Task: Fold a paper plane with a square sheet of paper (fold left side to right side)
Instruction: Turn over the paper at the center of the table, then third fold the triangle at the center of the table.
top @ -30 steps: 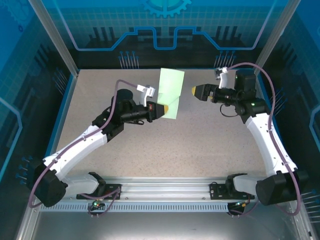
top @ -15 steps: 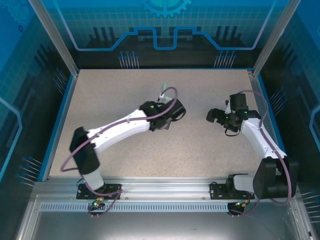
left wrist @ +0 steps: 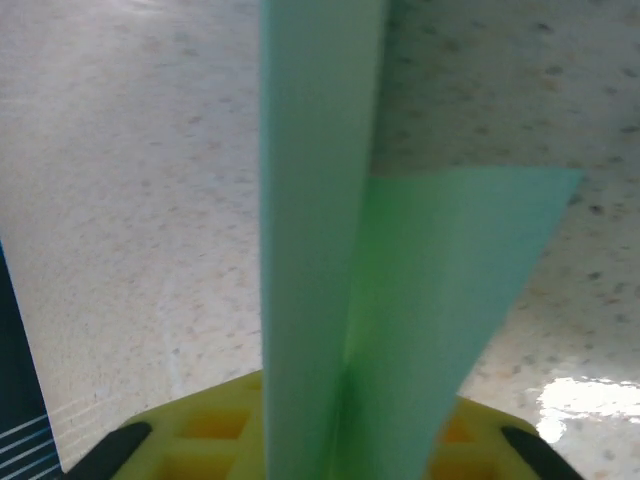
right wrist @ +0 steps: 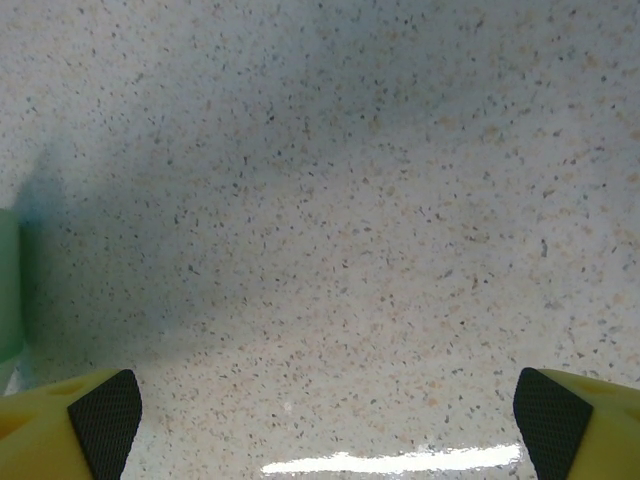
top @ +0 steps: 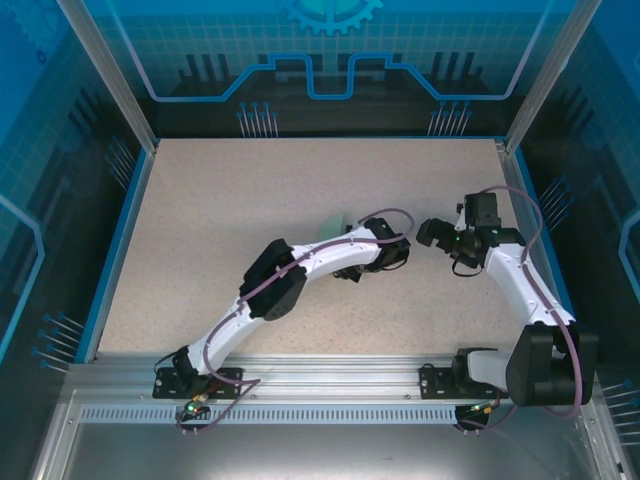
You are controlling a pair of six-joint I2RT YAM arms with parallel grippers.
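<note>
The square sheet of paper (left wrist: 320,200) is pale mint green and folded, with a crease down its middle. It rises from between the yellow fingers of my left gripper (left wrist: 320,450), which are opening around it. From above, the left gripper (top: 392,252) sits low at the table's centre, and a sliver of the paper (top: 335,222) shows behind the arm. My right gripper (top: 430,232) hovers just right of it, open and empty over the bare table (right wrist: 330,250). An edge of the paper (right wrist: 8,285) shows at the left of the right wrist view.
The speckled beige table (top: 230,200) is ringed by a blue rim and transparent enclosure walls (top: 110,200). The two grippers stand close together. The left arm's white links (top: 290,280) stretch diagonally across the near middle.
The left arm has swung from the back centre down to the middle of the table, carrying the paper. The right gripper has come nearer and lower, and its jaws have widened.
</note>
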